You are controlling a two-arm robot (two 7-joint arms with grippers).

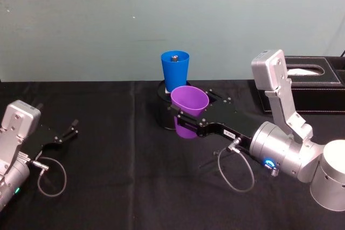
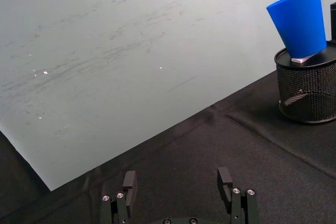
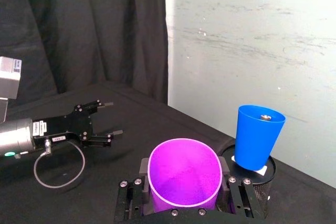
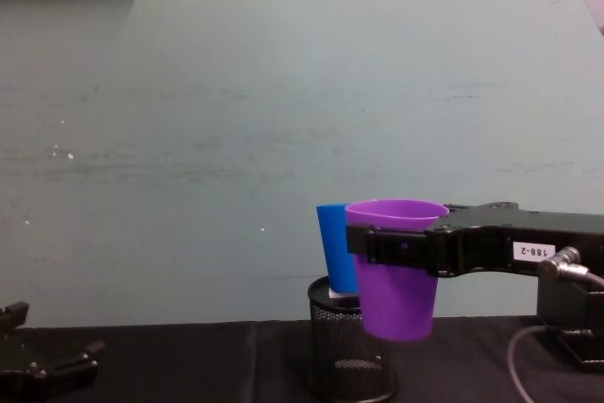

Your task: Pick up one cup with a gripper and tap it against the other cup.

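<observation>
Holding the purple cup (image 1: 190,100) clamped below its rim in the right pincer (image 1: 184,118), raised clear of the counter (image 1: 118,187) near the middle. Note the blue cup (image 1: 175,71) just beyond on the far side, perched at a lean on top of a black mesh holder (image 4: 351,356), not on the counter itself; impossible to tell whether already touching. Note the left pincer (image 1: 69,131) parked low at the left, jaws apart, empty.

Advance gently. Judged likely to topple or slide the blue cup off its perch if struck hard or high, given that raised, leaning seat. Keep the approach level to avoid catching the holder's rim with the purple cup's base. Watch for slip of the smooth tapered wall through the flat jaws on impact.
</observation>
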